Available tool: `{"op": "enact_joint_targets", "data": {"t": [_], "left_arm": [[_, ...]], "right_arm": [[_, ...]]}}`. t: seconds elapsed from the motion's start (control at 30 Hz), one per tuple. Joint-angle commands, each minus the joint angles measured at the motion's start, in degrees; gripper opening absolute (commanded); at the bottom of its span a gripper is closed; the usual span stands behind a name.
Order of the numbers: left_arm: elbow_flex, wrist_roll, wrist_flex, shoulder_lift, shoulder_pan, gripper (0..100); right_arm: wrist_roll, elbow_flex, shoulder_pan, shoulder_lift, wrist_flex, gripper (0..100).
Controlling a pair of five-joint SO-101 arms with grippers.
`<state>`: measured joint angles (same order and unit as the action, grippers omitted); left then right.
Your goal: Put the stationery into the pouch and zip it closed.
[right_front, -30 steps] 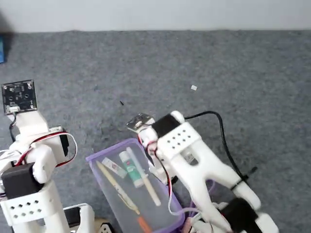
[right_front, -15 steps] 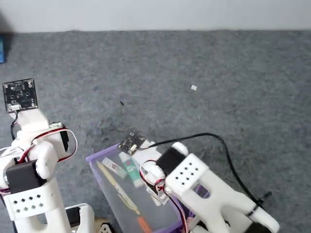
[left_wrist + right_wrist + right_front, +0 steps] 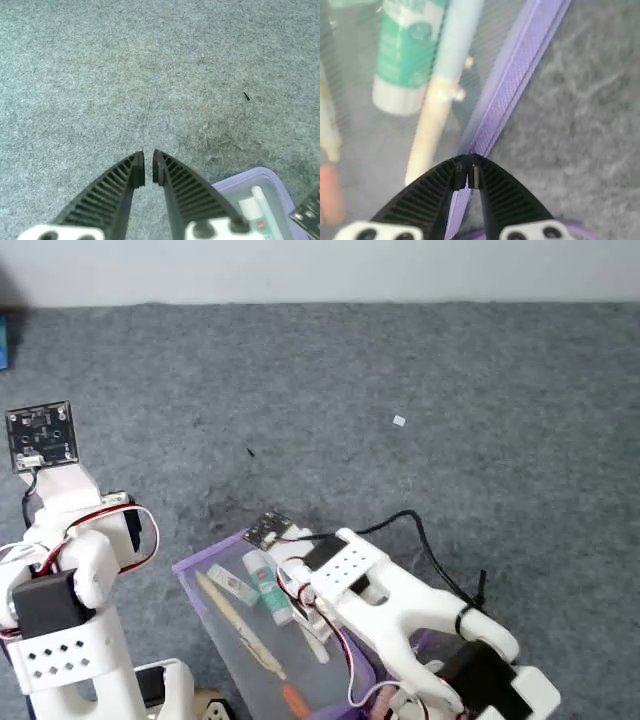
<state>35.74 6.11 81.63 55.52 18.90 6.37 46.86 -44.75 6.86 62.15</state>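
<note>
While I watch through the right wrist camera, the right gripper [image 3: 468,176] has its fingers drawn together to a hairline gap, pinched on the purple zipper strip [image 3: 520,75] at the pouch's long edge; a small pale sliver sits between the tips, though I can't tell what it is. Just beside that grip, under the clear wall of the pouch [image 3: 200,565], I see a cream-coloured pen [image 3: 432,120] lying along the zipper, a green and white glue stick [image 3: 405,45] next to it, and something orange [image 3: 330,200] at the far side. From the high camera the right arm [image 3: 400,610] leans over the pouch's right edge, covering part of it. The pouch lies flat on the grey felt [image 3: 400,360] between the two arms, near the front of the table.

On my other side, the left gripper [image 3: 148,169] is all but closed with nothing between its fingers, hanging above bare felt. A corner of the pouch shows near its right finger, apart from it. A black speck [image 3: 246,96] and a small white scrap [image 3: 399,421] lie on the felt farther out.
</note>
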Motion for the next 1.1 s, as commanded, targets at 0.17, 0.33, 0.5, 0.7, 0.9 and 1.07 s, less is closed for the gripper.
{"op": "enact_joint_targets", "data": {"t": [0.17,0.33,0.5,0.7,0.9,1.07], "left_arm": [[-2.24,-0.53,-0.79,0.0,0.26,5],[-3.82,-0.53,-0.79,0.0,0.26,5],[-3.91,-0.53,-0.18,0.0,0.26,5],[-3.91,-0.62,0.09,0.0,2.81,5],[-3.82,-0.62,0.0,0.0,3.6,5],[-3.82,-0.7,0.0,0.0,3.6,5]], "right_arm": [[2.2,-20.92,0.66,-13.85,-6.81,0.9],[1.93,-35.34,2.33,-23.43,-6.37,0.9],[2.2,-47.65,4.18,-29.85,-4.53,0.9],[1.76,-57.41,4.44,-29.23,14.46,0.9],[1.67,-59.52,4.44,-26.42,28.09,0.9],[-0.44,-59.52,3.91,-22.46,39.87,0.9]]}}
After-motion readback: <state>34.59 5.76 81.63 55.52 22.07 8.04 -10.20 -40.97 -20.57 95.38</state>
